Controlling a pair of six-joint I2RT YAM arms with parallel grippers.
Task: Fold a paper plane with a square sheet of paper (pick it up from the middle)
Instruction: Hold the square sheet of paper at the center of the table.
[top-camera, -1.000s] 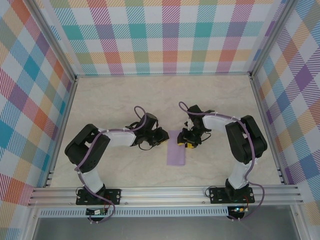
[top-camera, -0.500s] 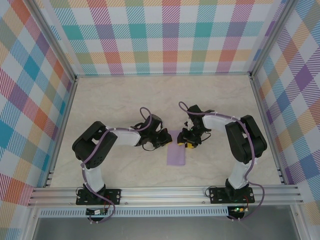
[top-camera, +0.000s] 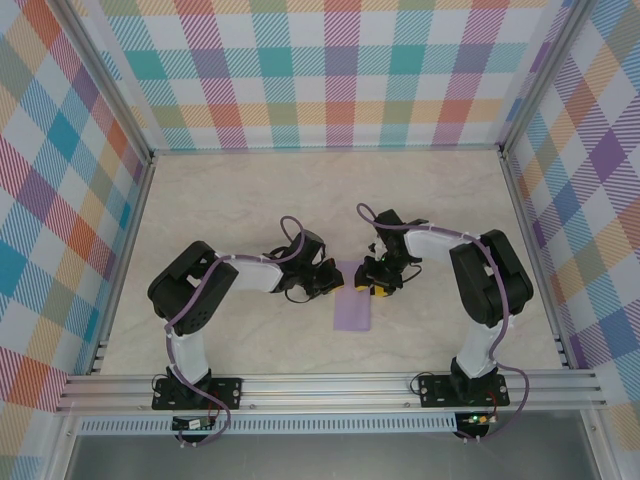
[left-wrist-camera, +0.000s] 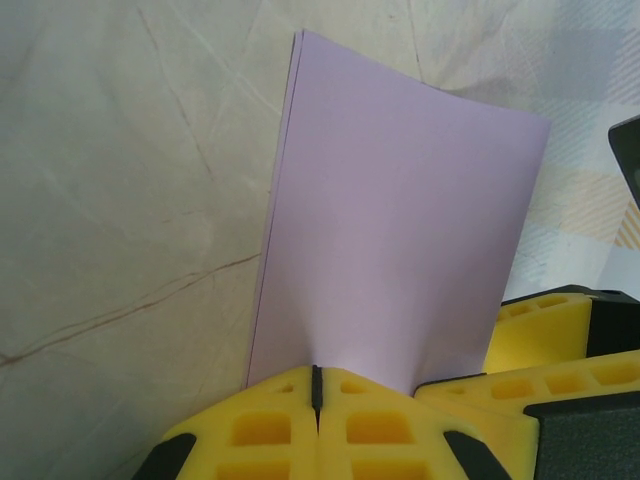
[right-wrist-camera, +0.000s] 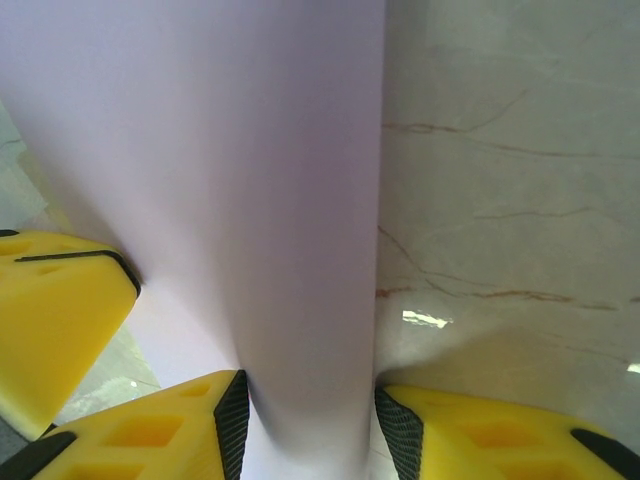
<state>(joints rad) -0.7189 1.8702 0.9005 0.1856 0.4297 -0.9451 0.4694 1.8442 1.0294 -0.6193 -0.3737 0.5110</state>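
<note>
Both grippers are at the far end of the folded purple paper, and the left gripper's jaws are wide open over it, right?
Not quite. The left wrist view shows the left gripper shut on the folded purple paper, not open. Both grippers are at its far end; the right gripper is there.

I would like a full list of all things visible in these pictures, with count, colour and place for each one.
sheet of paper: one, lilac-purple, folded to a narrow double layer, on the table between the two arms, its far end at the tools.
table: one, cream with a marble pattern, under everything.
walls: three, checked in many colours, at the back and both sides.
frame: one, silver metal rails, along the near edge and up the corners.
left tool: one, yellow fingers, shut on the paper's edge.
right tool: one, yellow fingers, astride the raised paper fold.
arms: two, black and white, bolted at the near edge.
</note>
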